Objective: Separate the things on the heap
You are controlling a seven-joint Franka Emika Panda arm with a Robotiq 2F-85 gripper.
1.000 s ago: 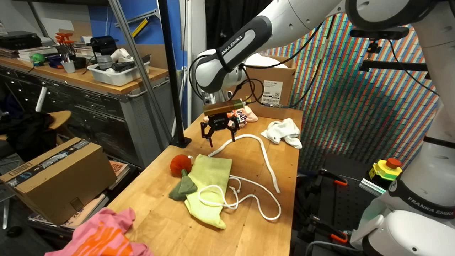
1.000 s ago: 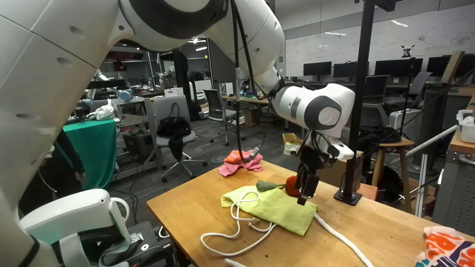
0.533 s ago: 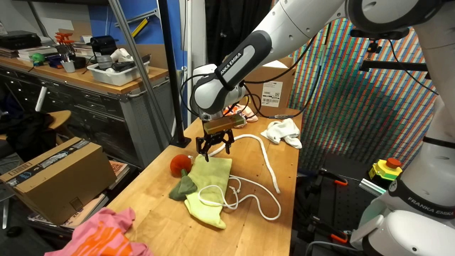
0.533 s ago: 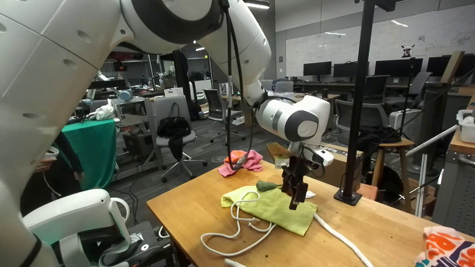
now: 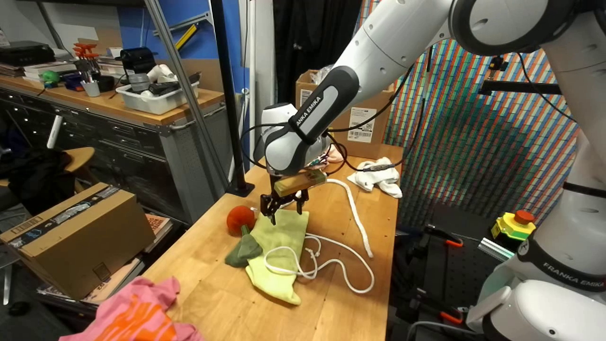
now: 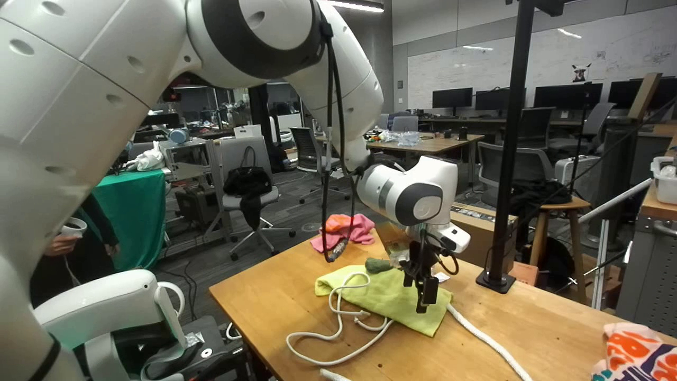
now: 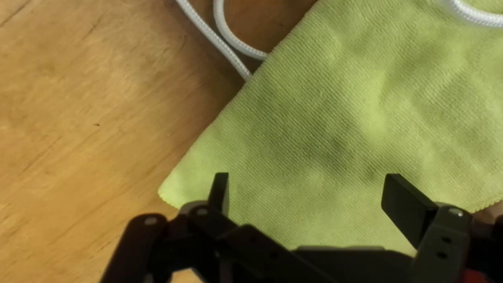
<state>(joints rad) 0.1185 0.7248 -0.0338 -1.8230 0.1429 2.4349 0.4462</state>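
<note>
We note the gripper (image 5: 287, 216), jaws parted, above the yellow-green cloth (image 5: 280, 233), with thin white rope (image 5: 372, 276) looped partly across it and the red-and-green lump (image 5: 241, 220) at its edge.

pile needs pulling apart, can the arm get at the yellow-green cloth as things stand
Probably yes: its open end effector hangs over the yellow-green cloth, with nothing seen between them. The thin white rope lies across another part of the cloth, so it might drag along.

Bright ceiling light (image 6: 357, 6); soft shadows.
</note>
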